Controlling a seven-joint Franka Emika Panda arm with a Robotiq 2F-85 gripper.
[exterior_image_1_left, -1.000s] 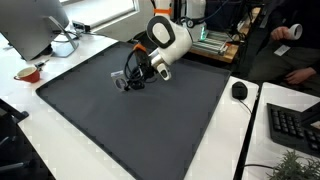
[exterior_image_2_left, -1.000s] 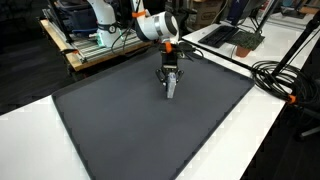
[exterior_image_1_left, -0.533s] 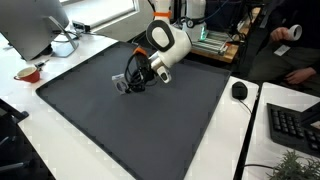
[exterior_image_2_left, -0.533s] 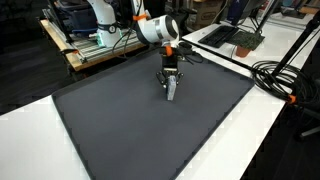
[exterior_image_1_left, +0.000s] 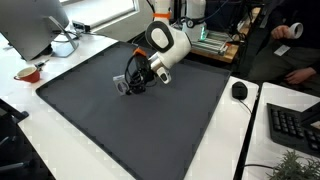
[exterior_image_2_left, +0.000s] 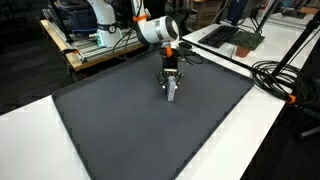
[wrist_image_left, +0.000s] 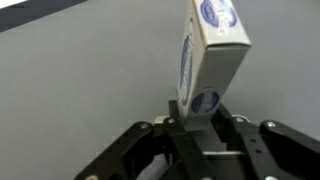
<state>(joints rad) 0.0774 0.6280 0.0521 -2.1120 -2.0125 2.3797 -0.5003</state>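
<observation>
Wrist view: the gripper (wrist_image_left: 203, 128) is opening around the lower end of a white box (wrist_image_left: 212, 50), blue logos visible, tilted over the grey mat (wrist_image_left: 80, 90). In both exterior views we see the box (exterior_image_2_left: 172, 91) small and pale over the mat's far half; contact unclear.

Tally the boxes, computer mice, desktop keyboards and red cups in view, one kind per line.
Box, between the opening fingers: 1
Computer mouse: 1
Desktop keyboard: 1
Red cup: 1
Total: 4
</observation>
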